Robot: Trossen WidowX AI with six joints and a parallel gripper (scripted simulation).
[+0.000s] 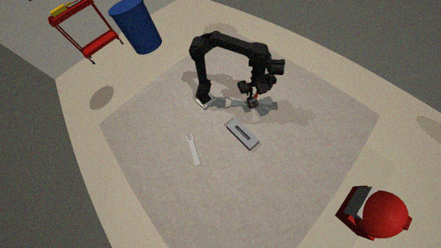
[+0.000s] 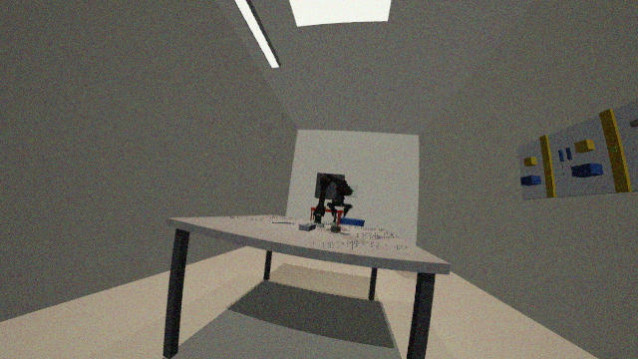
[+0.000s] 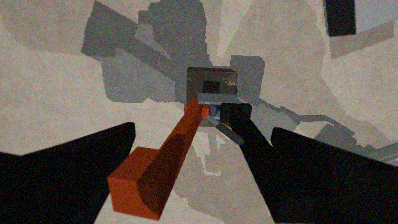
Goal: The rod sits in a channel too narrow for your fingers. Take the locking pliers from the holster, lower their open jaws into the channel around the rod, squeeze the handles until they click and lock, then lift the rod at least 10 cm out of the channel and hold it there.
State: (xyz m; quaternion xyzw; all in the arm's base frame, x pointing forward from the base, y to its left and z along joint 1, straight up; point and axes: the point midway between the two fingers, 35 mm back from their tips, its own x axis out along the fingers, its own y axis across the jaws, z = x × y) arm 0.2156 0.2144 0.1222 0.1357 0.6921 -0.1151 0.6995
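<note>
Jaws (image 1: 253, 89) (image 2: 339, 209) (image 3: 204, 127): spread wide, nothing pinched; 2 fingers stand either side of the pliers' handles.
Locking pliers (image 1: 254, 98) (image 3: 171, 152): upright in the holster; 1 orange handle, 1 black handle, set apart.
Holster (image 1: 253, 104) (image 2: 335, 229) (image 3: 195, 79): on the worktop (image 1: 220, 186) (image 2: 279, 236) (image 3: 40, 95), below the jaws; top view, arm base (image 1: 205, 107) at its 9 o'clock.
Channel block (image 1: 252, 142) (image 2: 306, 226) (image 3: 376, 14): near the holster, at its 7 o'clock, top view.
Rod: cannot be told from the dark slot.
Forked strip (image 1: 194, 152) (image 2: 283, 222): lies flat, 8 o'clock of the block, top view, well apart.
</note>
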